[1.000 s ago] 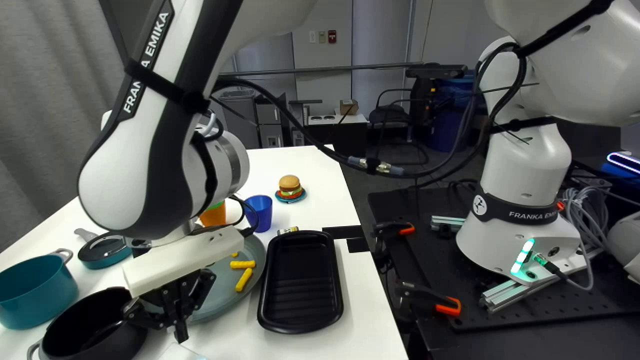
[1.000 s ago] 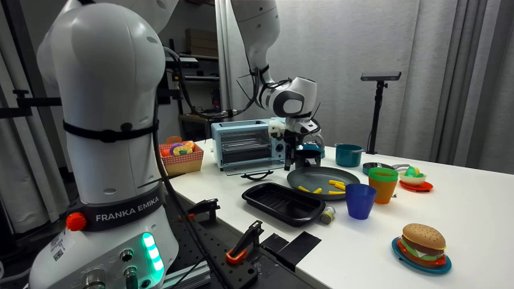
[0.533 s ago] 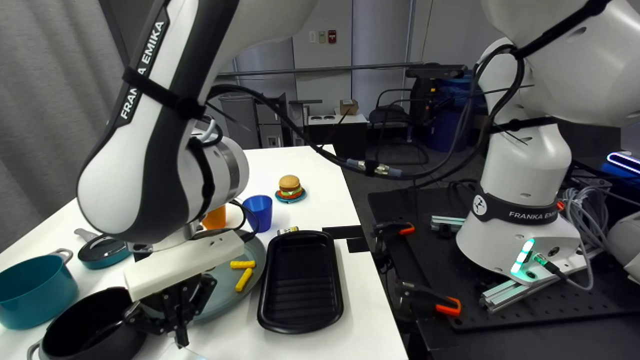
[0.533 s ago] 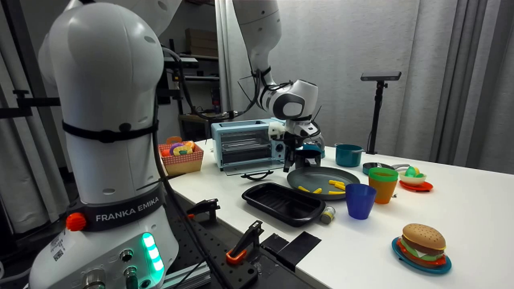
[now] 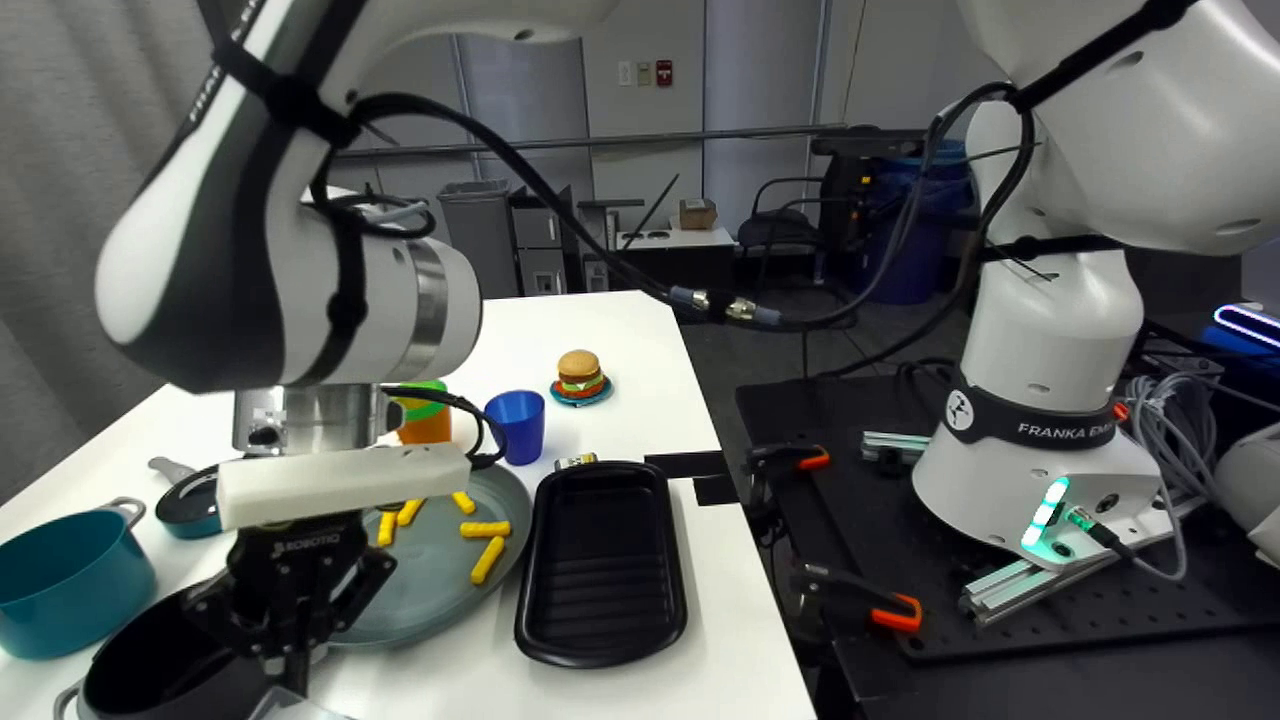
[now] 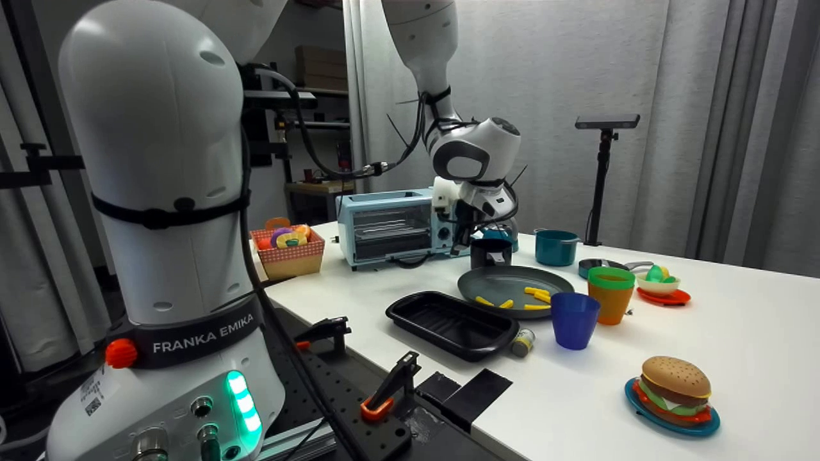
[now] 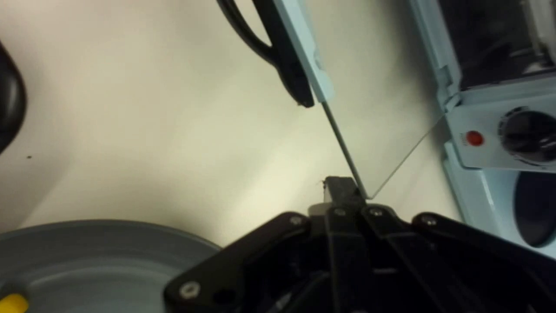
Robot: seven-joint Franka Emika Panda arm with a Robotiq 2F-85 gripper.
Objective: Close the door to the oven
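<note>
The light blue toaster oven stands at the back of the table in an exterior view, and its front shows in the wrist view. Its clear glass door hangs partly open, tilted up from the table. The door's light blue edge strip and black handle show in the wrist view; the handle also shows low before the oven. My gripper is shut, its fingertips at the outer corner of the glass and seemingly touching it. In one exterior view the gripper points down near the oven's knob end.
A black pot stands close beside the gripper. A grey plate with yellow fries and a black tray lie in front. A teal pot, a blue cup and a toy basket are also on the table.
The gripper has moved toward the oven and its wrist has turned more upright. The door has swung up from lying nearly flat, its handle now higher and closer to the oven.
</note>
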